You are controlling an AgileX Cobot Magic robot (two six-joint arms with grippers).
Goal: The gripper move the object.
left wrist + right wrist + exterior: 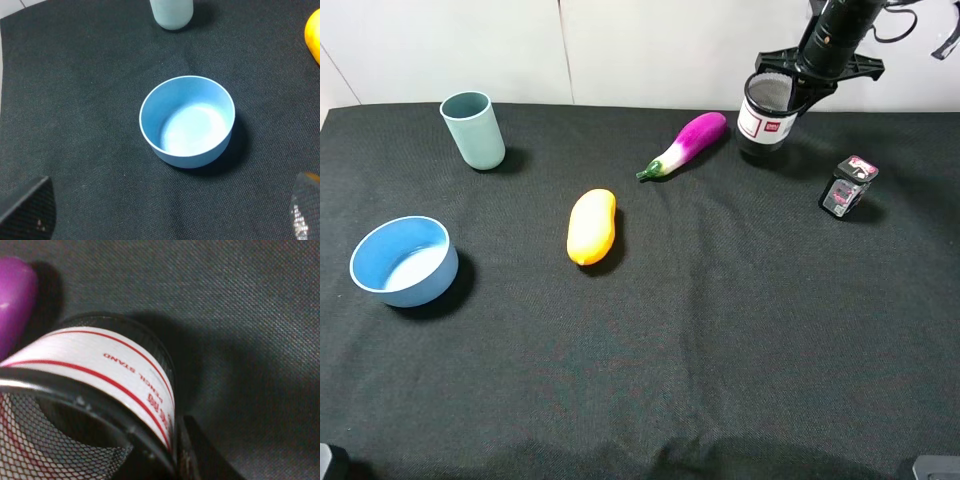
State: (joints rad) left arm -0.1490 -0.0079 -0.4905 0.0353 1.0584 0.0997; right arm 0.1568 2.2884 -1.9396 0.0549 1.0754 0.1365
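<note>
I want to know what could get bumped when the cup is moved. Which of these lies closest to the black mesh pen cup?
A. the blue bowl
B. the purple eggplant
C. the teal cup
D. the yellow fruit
B: the purple eggplant has its rounded end right beside the mesh pen cup in the high view, while the other three sit much farther to the left.

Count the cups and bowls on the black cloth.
3: teal cup at the far left, blue bowl at the near left, mesh pen cup at the far right. None seems hidden.
</note>
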